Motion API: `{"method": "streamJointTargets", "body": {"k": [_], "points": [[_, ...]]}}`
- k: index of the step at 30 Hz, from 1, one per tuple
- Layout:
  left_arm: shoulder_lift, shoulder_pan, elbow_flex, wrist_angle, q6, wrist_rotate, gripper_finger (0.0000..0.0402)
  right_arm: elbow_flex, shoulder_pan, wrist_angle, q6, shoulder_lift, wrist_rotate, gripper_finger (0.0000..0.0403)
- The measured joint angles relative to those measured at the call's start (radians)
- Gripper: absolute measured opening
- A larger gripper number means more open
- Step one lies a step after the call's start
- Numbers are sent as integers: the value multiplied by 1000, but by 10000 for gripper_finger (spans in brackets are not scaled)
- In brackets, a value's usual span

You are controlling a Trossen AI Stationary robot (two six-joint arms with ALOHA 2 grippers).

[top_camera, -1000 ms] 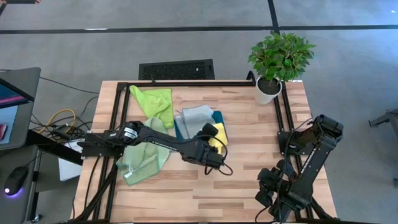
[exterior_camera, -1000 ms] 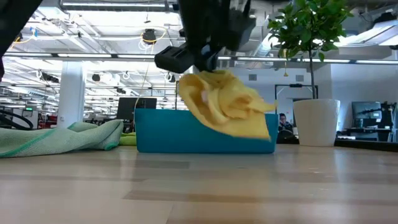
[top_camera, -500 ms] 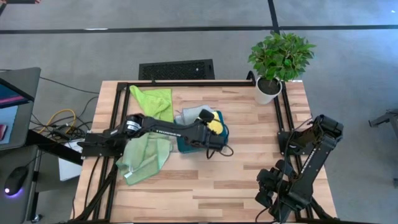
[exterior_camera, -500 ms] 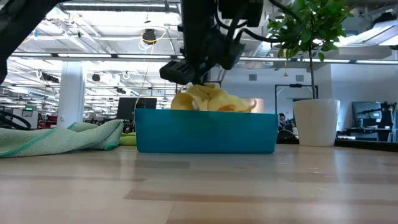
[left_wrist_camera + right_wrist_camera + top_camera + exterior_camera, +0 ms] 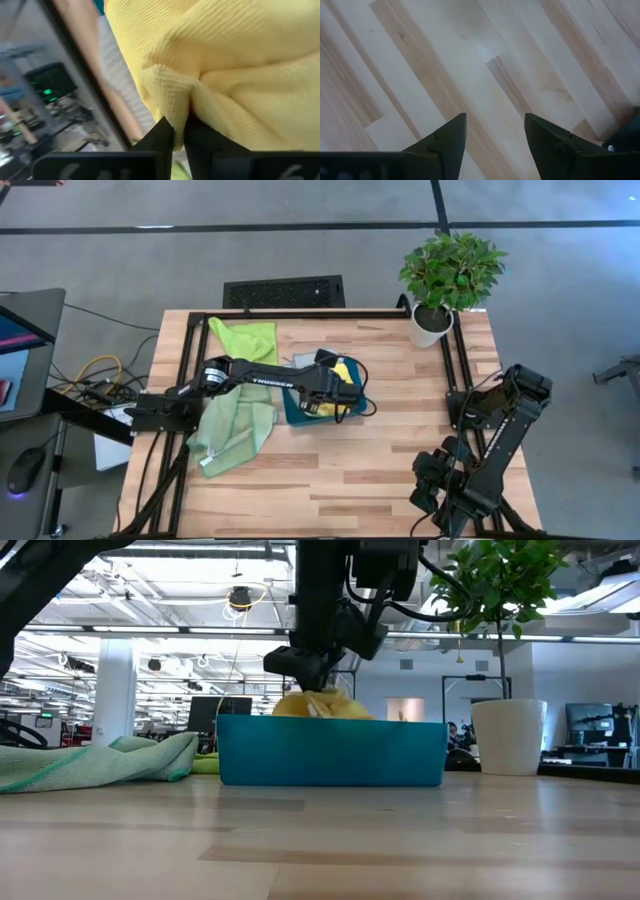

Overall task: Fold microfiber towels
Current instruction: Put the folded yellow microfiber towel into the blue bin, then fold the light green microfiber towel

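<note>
Yellow towel (image 5: pixel 343 374) sits bunched in the teal tray (image 5: pixel 292 408) at the centre of the high frame, directly under the left gripper (image 5: pixel 333 389); in the left wrist view a fold of the same cloth (image 5: pixel 235 70) is nipped between the two dark fingers (image 5: pixel 162 136), which stand nearly pressed together with only the fabric between them; the low view shows the gripper (image 5: pixel 313 678) reaching down to the tray's rim (image 5: pixel 330 752) with a hump of yellow (image 5: pixel 322 706) just clearing the wall.

Lime green towel (image 5: pixel 247 343) lies at the upper left of the wooden surface (image 5: pixel 350 470); pale sage green towel (image 5: pixel 232 434) lies lower left, beside the tray; both are apart from the gripper; only the high view shows their spread, while the low view gives the sage one as a low heap (image 5: pixel 100 760) at the left edge.

Potted plant (image 5: pixel 448 275) stands at the upper right corner.

Right gripper (image 5: pixel 494 131) waits at the lower right of the high frame, fingers spread wide over bare wood, holding nothing.
</note>
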Motion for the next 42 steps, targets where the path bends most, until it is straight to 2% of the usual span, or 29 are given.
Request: {"method": "streamJointTargets", "body": {"k": [5, 14, 16, 22, 27, 33, 37, 42], "points": [[0, 5, 0, 0, -22, 32, 61, 0, 0, 1, 0, 0, 0, 224], [0, 6, 0, -15, -45, 14, 146, 0, 0, 1, 0, 0, 0, 224], [0, 6, 1, -40, -89, 14, 158, 0, 0, 0, 0, 0, 0, 224], [-26, -17, 57, -190, -270, 54, 169, 0, -2, -15, -7, 0, 42, 224], [-141, -73, 64, -204, -395, 55, 169, 0, -27, -14, -86, 0, 64, 224], [-251, -154, 64, -218, -646, 85, 169, 0, -85, 34, -267, 0, 161, 224], [-282, -202, 61, -217, -785, 167, 169, 0, -132, 171, -482, 0, 203, 224], [-282, -284, 60, -216, -896, 268, 169, 0, -183, 393, -763, 0, 200, 224]]}}
